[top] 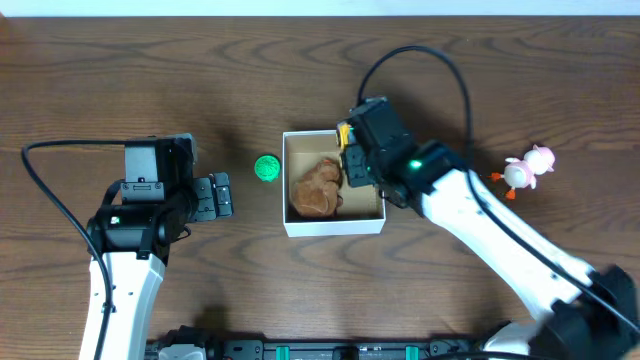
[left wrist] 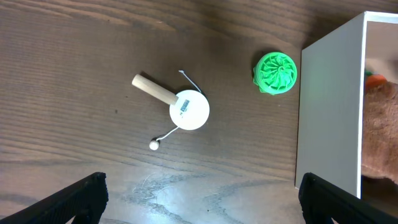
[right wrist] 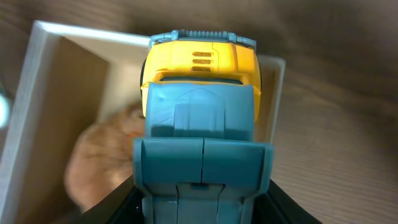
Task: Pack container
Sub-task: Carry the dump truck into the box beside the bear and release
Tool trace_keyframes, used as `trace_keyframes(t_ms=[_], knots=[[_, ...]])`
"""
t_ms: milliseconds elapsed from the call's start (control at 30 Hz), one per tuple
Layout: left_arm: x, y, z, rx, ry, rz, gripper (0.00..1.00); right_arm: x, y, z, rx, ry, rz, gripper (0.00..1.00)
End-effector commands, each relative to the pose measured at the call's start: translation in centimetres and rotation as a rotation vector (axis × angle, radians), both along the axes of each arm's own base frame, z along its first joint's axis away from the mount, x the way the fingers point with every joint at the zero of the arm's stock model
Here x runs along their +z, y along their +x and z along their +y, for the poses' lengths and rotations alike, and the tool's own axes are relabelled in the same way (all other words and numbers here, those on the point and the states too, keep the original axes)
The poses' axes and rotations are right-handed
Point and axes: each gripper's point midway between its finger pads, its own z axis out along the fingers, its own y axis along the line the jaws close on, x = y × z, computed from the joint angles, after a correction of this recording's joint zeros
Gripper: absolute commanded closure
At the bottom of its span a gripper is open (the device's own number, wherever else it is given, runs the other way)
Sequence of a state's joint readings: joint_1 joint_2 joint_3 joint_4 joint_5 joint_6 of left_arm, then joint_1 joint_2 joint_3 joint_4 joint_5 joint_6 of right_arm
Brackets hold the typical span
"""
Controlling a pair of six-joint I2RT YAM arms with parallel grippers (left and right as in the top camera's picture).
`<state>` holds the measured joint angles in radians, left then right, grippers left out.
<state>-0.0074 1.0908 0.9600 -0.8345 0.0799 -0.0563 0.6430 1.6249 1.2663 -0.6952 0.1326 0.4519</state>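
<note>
The container [top: 334, 226] is a square white box with a tan inside, in the middle of the table. A brown plush toy [top: 317, 188] lies inside it. My right gripper [top: 352, 160] is shut on a yellow and teal toy vehicle [right wrist: 199, 118] and holds it over the box's right side, above the plush [right wrist: 102, 158]. My left gripper [top: 218, 195] is open and empty, left of the box. A green ridged ball [top: 266, 167] lies just left of the box and shows in the left wrist view [left wrist: 276, 73] beside the box wall [left wrist: 329, 112].
A white disc with a wooden handle and string [left wrist: 186, 109] lies on the table under the left wrist. A pink and white duck toy [top: 528, 167] lies at the right. The table is dark wood.
</note>
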Motion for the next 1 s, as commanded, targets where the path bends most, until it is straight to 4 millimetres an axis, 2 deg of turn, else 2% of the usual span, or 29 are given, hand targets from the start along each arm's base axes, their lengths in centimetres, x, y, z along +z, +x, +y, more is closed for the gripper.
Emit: trace_keyframes(t_ms=[0, 133, 200, 267, 367, 733, 833, 967], knots=[[0.4, 0.2, 0.0, 0.012, -0.013, -0.010, 0.02, -1.0, 0.5, -0.1, -0.039, -0.024, 0.009, 0.53], [0.5, 0.2, 0.0, 0.012, -0.013, -0.010, 0.02, -1.5, 0.4, -0.2, -0.041, -0.032, 0.022, 0.52], [0.4, 0.2, 0.0, 0.012, -0.013, -0.010, 0.02, -1.5, 0.4, -0.2, -0.041, -0.032, 0.022, 0.48], [0.4, 0.2, 0.0, 0.012, -0.013, -0.010, 0.02, -1.6, 0.4, -0.2, -0.040, -0.034, 0.024, 0.34], [0.4, 0.2, 0.0, 0.012, -0.013, -0.010, 0.02, -1.6, 0.4, -0.2, -0.039, -0.034, 0.024, 0.19], [0.4, 0.2, 0.0, 0.012, -0.013, -0.009, 0.02, -1.6, 0.4, -0.6, -0.050, -0.054, 0.021, 0.22], [0.4, 0.2, 0.0, 0.012, -0.013, -0.009, 0.02, -0.6, 1.3, -2.4, -0.103, -0.111, -0.031, 0.21], [0.3, 0.1, 0.0, 0.012, -0.013, -0.007, 0.02, 3.0, 2.5, -6.1, -0.204, -0.161, -0.093, 0.16]])
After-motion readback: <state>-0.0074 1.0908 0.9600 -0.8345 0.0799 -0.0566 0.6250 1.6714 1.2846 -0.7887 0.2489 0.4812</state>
